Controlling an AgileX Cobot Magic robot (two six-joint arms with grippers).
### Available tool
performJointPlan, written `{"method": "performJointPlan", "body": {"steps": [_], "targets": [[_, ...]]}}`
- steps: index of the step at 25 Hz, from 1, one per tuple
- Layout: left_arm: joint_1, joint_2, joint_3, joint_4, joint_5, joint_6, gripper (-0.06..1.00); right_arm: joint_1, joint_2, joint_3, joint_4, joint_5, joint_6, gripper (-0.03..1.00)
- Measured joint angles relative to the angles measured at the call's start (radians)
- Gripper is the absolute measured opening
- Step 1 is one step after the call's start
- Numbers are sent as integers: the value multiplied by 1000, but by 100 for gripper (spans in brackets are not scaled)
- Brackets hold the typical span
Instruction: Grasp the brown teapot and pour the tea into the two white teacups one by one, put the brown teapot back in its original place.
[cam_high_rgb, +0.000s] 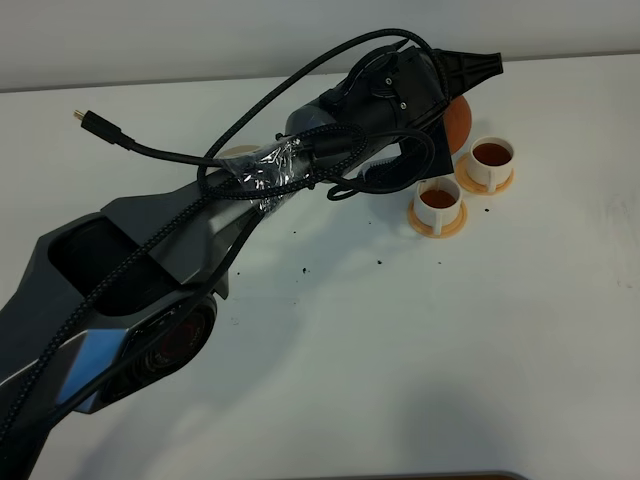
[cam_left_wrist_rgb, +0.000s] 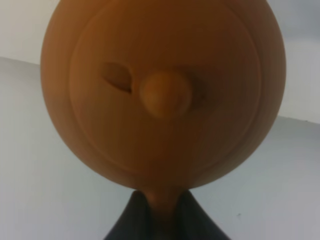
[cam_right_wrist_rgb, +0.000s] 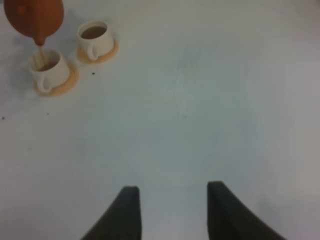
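**Left arm (cam_high_rgb: 120, 290) stretching out, tea going into the cup below the hand**

Right in front of us that big dark arm is reaching across the white table (cam_high_rgb: 520, 340), black cable (cam_high_rgb: 150, 152) riding on its back. Out at its end the left gripper (cam_left_wrist_rgb: 162, 196) is squeezing both fingers onto the slim side handle of the brown teapot (cam_left_wrist_rgb: 160, 95). That pot is hanging in the air, tipped forward, lid knob facing back at the wrist. A thin brown stream is running into the cup under the spout (cam_right_wrist_rgb: 49, 70), directly below the hand.

Just beyond it, the other cup (cam_right_wrist_rgb: 95, 36) on its orange saucer (cam_right_wrist_rgb: 112, 51) is already showing tea. So I'm judging this to be the second pour, and well along.

What it's needing now is a steady wrist, with the spout sitting over the cup's middle. The tilt should be easing back before the level is reaching the rim. There should be no sideways travel while the stream is running, or drips are landing on the saucer. With a handle that narrow, the pot could be twisting in the grip, so slow rotation is the safe call.

Back behind the hand, the beige coaster (cam_high_rgb: 232, 151) is peeking from under the cable, waiting for the pot. Well off from the cups, the right gripper (cam_right_wrist_rgb: 173, 186) is hovering with jaws partly open, holding nothing.
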Motion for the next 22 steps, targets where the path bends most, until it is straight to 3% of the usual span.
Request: {"method": "performJointPlan", "body": {"steps": [22], "targets": [[0,0,0,0,-29,50,11,0,0,0,0,0,1,31]]}}
